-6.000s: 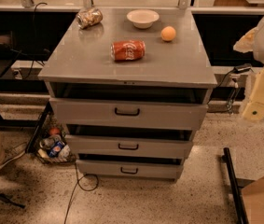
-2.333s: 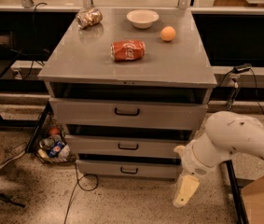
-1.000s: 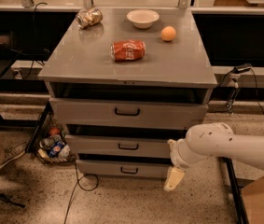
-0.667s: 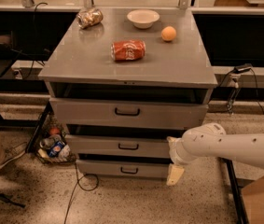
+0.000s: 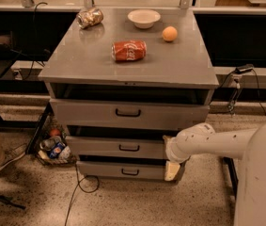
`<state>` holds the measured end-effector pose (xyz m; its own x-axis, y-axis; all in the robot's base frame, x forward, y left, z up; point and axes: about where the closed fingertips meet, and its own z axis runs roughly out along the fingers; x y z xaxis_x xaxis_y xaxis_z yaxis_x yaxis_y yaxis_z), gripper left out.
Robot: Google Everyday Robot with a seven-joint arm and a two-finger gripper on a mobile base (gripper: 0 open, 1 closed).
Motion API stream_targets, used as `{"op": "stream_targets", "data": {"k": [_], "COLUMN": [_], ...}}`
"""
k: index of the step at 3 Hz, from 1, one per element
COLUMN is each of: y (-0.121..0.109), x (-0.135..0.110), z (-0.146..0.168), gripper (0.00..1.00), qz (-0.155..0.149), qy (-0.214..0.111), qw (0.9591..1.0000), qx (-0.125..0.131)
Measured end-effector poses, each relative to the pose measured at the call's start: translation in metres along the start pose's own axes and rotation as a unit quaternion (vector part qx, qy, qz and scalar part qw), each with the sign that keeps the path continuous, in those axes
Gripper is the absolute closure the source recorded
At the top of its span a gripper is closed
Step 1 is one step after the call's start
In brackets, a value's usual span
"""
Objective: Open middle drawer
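Observation:
The middle drawer [image 5: 99, 147] is a wide, shallow grey front with a small black bar handle [image 5: 129, 148] at its centre. It sits between the taller top drawer [image 5: 85, 112] and the lowest drawer [image 5: 99, 169] of the grey cabinet. All three fronts stand slightly out, with dark gaps above them. My white arm [image 5: 217, 142] reaches in from the right. My gripper [image 5: 171, 170] hangs pointing down at the right end of the drawers, in front of the lowest drawer's right end, to the right of and below the middle handle.
On the cabinet top [image 5: 76, 62] lie a red cola can [image 5: 129, 50], a white bowl [image 5: 144, 18], an orange [image 5: 169, 33] and a crumpled can [image 5: 89, 17]. A basket of clutter [image 5: 52, 147] stands on the floor at the left. A black cable [image 5: 76, 192] trails in front.
My arm has swung down from the right and moved left, bringing the gripper up against the cabinet's right front. The drawers and the objects on top have not moved.

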<state>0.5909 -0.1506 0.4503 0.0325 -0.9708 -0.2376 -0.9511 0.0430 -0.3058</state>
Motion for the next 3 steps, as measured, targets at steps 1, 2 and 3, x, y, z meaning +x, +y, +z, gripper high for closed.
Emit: {"op": "stream_targets", "data": {"k": [1, 2, 3], "y": [-0.012, -0.021, -0.027], "x": [-0.005, -0.008, -0.008], "z": [0.023, 0.052, 0.079], "gripper": [0.0, 0.0, 0.18], "qz": [-0.011, -0.012, -0.005], "qy": [-0.01, -0.023, -0.036], "qw": [0.9999, 0.9995, 0.9988], "qx": [-0.004, -0.019, -0.033]}}
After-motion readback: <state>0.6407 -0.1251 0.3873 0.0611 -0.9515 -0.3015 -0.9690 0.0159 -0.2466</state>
